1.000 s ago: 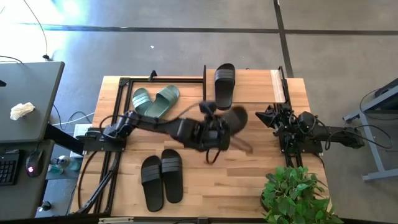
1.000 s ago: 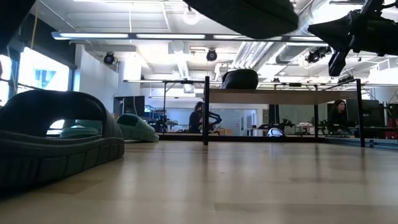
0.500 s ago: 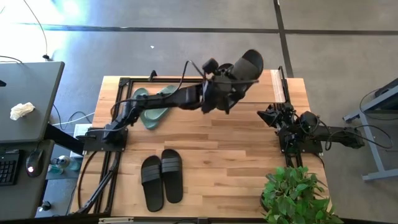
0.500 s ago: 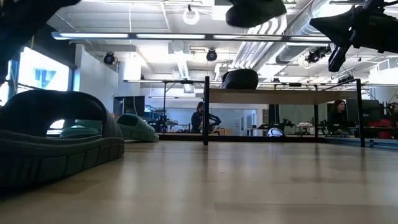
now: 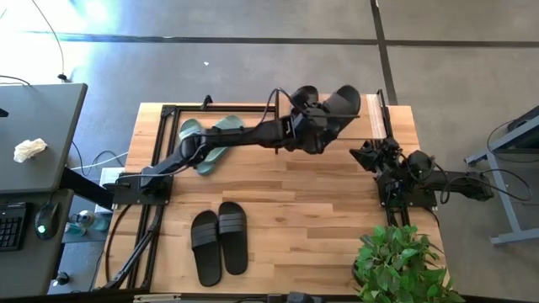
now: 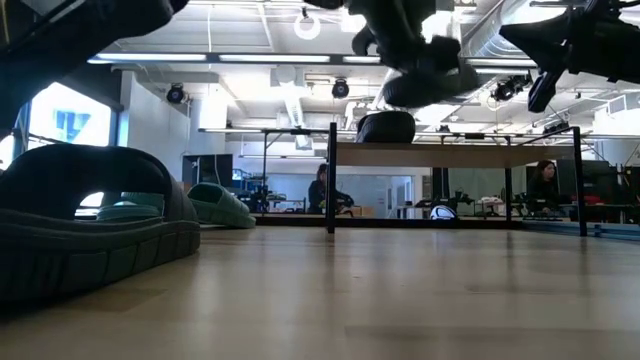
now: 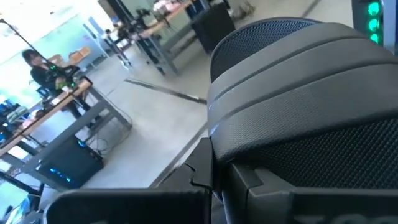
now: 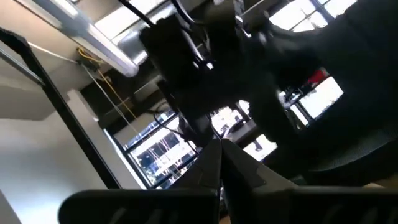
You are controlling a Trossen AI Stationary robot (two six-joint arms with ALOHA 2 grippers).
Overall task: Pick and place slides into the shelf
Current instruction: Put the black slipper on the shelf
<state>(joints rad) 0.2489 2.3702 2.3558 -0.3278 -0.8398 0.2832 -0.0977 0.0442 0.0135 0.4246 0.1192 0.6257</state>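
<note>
- Your left gripper (image 5: 324,118) has its jaws clamped on a black slide (image 5: 341,106), held in the air above the shelf (image 5: 377,109) at the worktop's far edge.
- Your right gripper (image 5: 364,156) waits by the right edge, jaws together.
- On the wooden worktop (image 5: 295,227) you see a black pair (image 5: 219,241) near the front and a green pair (image 5: 210,139) far left.
- A person (image 6: 322,190) sits in the room behind.

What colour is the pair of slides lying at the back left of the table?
Sage green, partly crossed by the left arm; it shows best in the high view.
</note>
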